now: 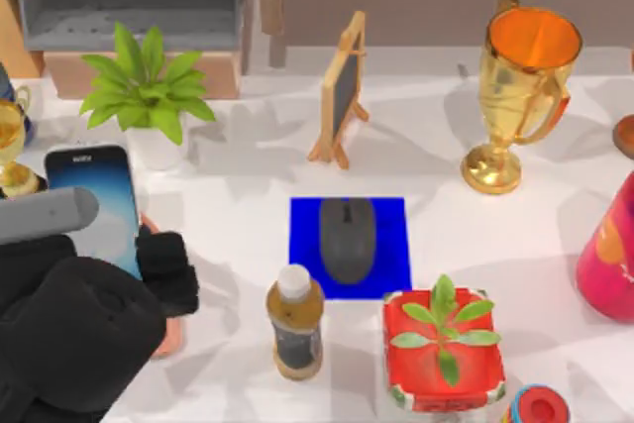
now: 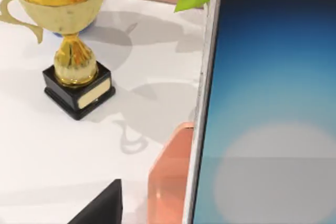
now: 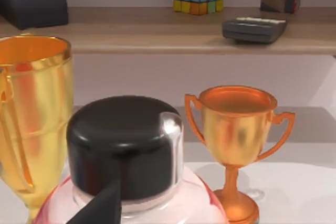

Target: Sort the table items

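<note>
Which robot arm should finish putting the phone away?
Left, probably. The left gripper is already at the smartphone, at the table's left, above an orange pad. The mouse already lies on its blue mat.

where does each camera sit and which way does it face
Top view: above the table, looking down on the mouse; left arm at lower left, left gripper at the phone.
Left wrist view: close against the phone, a trophy beyond.
Right wrist view: low, facing a shelf.
Shared: the phone.

overhead view faces down; left wrist view sits close against smartphone (image 2: 268, 108).
</note>
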Robot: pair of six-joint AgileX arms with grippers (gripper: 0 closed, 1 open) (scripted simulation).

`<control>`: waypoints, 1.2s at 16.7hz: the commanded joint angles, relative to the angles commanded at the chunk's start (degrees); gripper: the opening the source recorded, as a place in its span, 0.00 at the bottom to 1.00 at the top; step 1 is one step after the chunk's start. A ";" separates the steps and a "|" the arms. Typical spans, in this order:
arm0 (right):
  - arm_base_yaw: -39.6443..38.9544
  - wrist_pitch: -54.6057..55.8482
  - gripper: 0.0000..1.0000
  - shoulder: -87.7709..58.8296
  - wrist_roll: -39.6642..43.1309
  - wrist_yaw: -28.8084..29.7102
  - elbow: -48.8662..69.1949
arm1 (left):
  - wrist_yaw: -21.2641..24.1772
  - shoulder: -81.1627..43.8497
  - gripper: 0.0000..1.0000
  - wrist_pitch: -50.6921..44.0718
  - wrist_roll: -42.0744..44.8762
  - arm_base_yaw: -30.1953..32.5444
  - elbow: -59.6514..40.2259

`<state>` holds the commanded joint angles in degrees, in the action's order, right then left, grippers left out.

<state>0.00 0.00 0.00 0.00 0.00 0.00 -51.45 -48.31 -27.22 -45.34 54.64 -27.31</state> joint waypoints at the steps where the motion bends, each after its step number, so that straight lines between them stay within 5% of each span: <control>1: 0.00 0.00 1.00 0.00 0.00 0.00 0.00 | 2.62 2.55 1.00 2.03 2.25 -2.13 1.06; 9: 0.00 0.00 1.00 0.00 0.00 0.00 0.00 | 26.46 25.71 1.00 18.13 21.02 -16.48 9.67; 20: 0.00 0.00 1.00 0.00 0.00 0.00 0.00 | 50.25 47.37 1.00 27.15 44.03 -52.78 25.74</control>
<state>0.00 0.00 0.00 0.00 0.00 0.00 -1.21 -0.94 -0.06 -1.31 1.86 -1.57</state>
